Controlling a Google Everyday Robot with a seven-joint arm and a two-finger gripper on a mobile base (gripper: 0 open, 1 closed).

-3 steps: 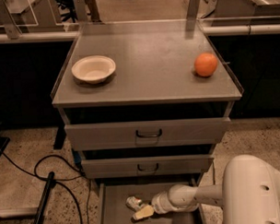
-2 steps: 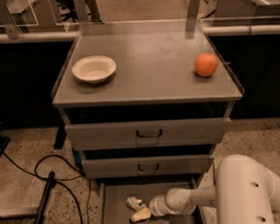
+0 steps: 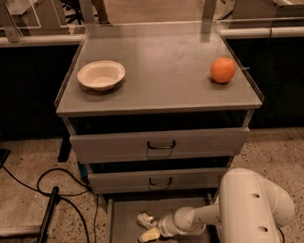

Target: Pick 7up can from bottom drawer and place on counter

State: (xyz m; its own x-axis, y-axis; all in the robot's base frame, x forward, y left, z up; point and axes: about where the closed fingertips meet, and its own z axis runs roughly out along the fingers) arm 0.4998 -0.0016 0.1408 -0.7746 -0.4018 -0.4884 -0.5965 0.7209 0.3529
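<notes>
A: What's hidden or cut off?

B: The bottom drawer (image 3: 123,222) is pulled out below the bench front, and its front end runs off the lower frame edge. Only the grey floor & left wall show. The white arm (image 3: 252,207) covers its right side.

A: Gripper?

B: The gripper (image 3: 147,228) is low inside that drawer, reaching in from the right, approx. under the handle of the middle drawer (image 3: 160,181). Its pale yellowish tip sits partly at the frame's bottom edge. Holding nothing. Fingers open or closed: can't tell, parts overlap.

A: 7up can?

B: The 7up can (image 3: 144,220) is in the bottom drawer, on the floor left of centre, right at the gripper's tip on the side nearer the bench. Touching or just beside, can't tell. It looks silvery w/ a bit of green.

A: Any brand or text readable?

B: Can's print is too small to read.

A: Bench top?

B: On the counter (image 3: 160,58), a cream bowl (image 3: 101,75) sits near the left edge and an orange (image 3: 223,70) near the right edge, well apart. The top drawer (image 3: 161,144) is shut. The bench's back corners meet blurred glass & posts.
</notes>
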